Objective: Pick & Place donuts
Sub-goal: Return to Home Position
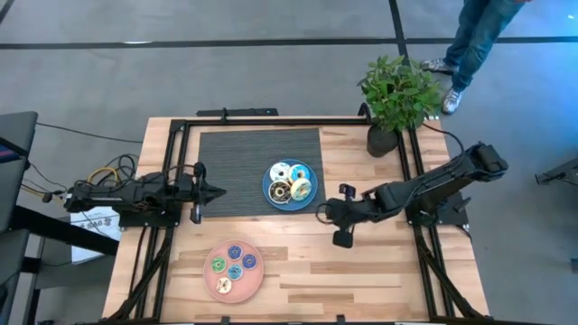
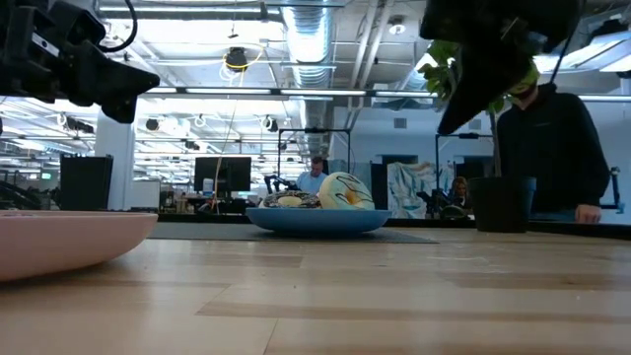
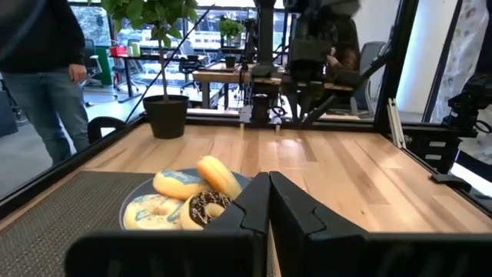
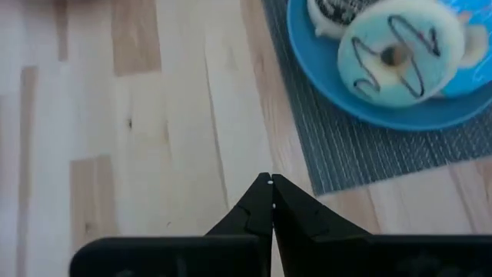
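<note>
text: none readable | brands, numbers, signs: none | white sheet (image 1: pixel 90 236) — print too small to tell

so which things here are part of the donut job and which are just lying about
Job: large donuts on the blue plate; small donuts on the pink plate; left gripper and right gripper, both shut and empty.
Just there: potted plant, grey mat, person beyond the table.

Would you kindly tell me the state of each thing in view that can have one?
Left gripper: shut, empty, over the mat's left side.
Right gripper: shut, empty, beside the blue plate.
Blue plate: loaded with large donuts.
Pink plate: loaded with small donuts.
Potted plant: upright.
</note>
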`<control>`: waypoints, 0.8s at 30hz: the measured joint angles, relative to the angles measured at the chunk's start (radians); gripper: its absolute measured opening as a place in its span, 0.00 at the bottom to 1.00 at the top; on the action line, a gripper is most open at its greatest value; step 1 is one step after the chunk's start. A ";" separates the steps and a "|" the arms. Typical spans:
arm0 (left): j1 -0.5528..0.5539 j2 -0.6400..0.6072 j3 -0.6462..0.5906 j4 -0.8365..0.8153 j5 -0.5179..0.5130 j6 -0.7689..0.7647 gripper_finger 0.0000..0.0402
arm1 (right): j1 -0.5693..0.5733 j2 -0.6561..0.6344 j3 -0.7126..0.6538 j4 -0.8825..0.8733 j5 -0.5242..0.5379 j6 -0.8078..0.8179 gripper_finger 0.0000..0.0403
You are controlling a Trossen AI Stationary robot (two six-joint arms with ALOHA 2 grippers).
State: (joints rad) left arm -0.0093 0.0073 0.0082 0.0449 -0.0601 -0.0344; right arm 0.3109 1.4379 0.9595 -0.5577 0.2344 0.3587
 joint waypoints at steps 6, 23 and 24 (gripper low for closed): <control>0.000 0.004 -0.001 -0.002 0.002 0.000 0.00 | -0.039 -0.167 -0.185 0.139 -0.012 -0.075 0.00; 0.000 0.007 -0.002 -0.002 0.001 0.000 0.00 | -0.139 -0.561 -0.475 0.310 -0.036 -0.237 0.00; 0.000 0.007 -0.002 -0.002 0.001 0.000 0.00 | -0.142 -0.573 -0.484 0.310 -0.041 -0.242 0.00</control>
State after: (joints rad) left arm -0.0093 0.0143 0.0067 0.0433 -0.0586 -0.0345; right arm 0.1684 0.8649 0.4753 -0.2478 0.1929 0.1169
